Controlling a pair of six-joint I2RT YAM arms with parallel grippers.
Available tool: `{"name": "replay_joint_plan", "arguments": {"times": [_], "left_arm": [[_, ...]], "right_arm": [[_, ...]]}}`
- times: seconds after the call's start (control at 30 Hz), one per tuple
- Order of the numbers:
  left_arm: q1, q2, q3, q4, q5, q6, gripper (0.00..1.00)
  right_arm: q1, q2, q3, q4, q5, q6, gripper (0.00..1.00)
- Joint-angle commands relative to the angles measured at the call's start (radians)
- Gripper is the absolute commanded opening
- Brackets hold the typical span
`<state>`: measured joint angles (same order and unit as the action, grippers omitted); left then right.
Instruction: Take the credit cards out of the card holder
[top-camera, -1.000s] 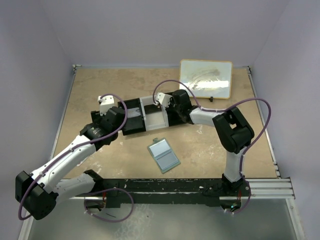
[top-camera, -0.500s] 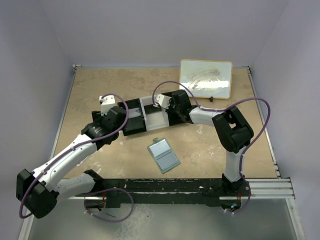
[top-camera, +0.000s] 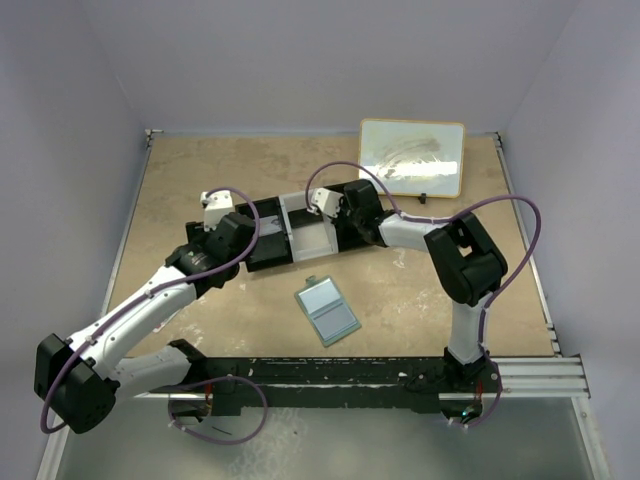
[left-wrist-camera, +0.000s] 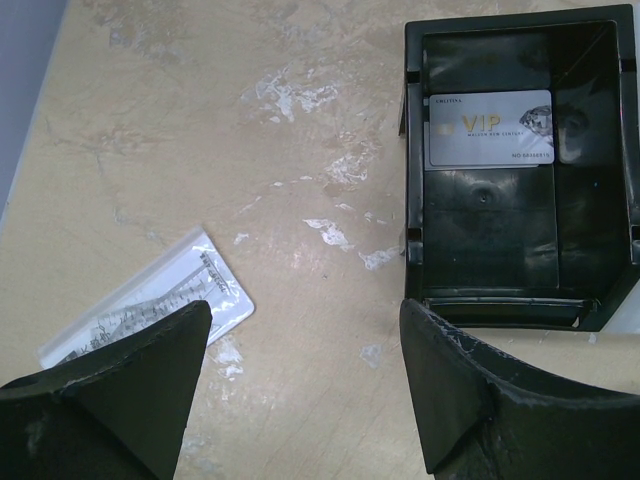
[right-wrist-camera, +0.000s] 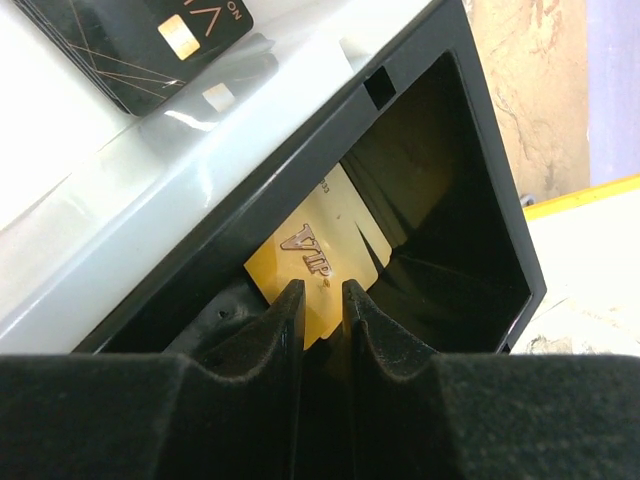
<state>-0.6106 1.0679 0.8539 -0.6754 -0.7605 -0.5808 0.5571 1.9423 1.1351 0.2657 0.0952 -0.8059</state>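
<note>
The card holder (top-camera: 328, 310) lies open on the table near the front, light blue inside up, with neither gripper near it. An orange-tan credit card (right-wrist-camera: 318, 250) marked VIP rests slanted in a black end compartment of the tray (top-camera: 268, 240). My right gripper (right-wrist-camera: 323, 287) hovers just over that card's lower corner, open by a narrow gap and holding nothing. A dark credit card (right-wrist-camera: 150, 35) lies in the white middle compartment. My left gripper (left-wrist-camera: 305, 305) stands wide open over bare table left of the tray.
A silver VIP card (left-wrist-camera: 490, 128) lies in the tray's other black compartment (left-wrist-camera: 520, 290). A clear packet with a printed label (left-wrist-camera: 150, 305) lies on the table by the left finger. A tan-framed white board (top-camera: 412, 157) sits at the back right.
The right jaws have parted a little and the orange-tan card now lies free in the compartment. The left arm has shifted slightly up and to the right.
</note>
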Motion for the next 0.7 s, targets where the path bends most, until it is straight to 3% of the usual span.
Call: {"name": "replay_joint_plan", "arguments": {"times": [0.0, 0.17, 0.33, 0.43, 0.5, 0.57, 0.67], "left_arm": [[0.005, 0.001, 0.016, 0.017, 0.004, 0.023, 0.74], [0.005, 0.0, 0.016, 0.02, 0.006, 0.024, 0.74], [0.005, 0.001, 0.016, 0.02, 0.006, 0.024, 0.74], [0.005, 0.003, 0.016, 0.02, 0.008, 0.024, 0.74], [0.005, 0.005, 0.016, 0.023, 0.012, 0.026, 0.74], [0.006, 0.008, 0.016, 0.023, 0.016, 0.027, 0.74], [0.005, 0.009, 0.017, 0.022, 0.017, 0.028, 0.74]], "right_arm": [[-0.006, -0.024, 0.032, 0.032, 0.029, 0.042, 0.25], [-0.01, -0.089, 0.035, 0.056, 0.041, 0.122, 0.27], [-0.025, -0.145, 0.117, -0.094, 0.032, 0.443, 0.25], [-0.027, -0.152, 0.159, -0.255, 0.04, 0.689, 0.21], [-0.026, -0.143, 0.181, -0.357, 0.001, 0.794, 0.09], [-0.026, -0.15, 0.168, -0.383, -0.016, 0.871, 0.02], [-0.026, -0.167, 0.141, -0.372, -0.013, 0.94, 0.02]]}}
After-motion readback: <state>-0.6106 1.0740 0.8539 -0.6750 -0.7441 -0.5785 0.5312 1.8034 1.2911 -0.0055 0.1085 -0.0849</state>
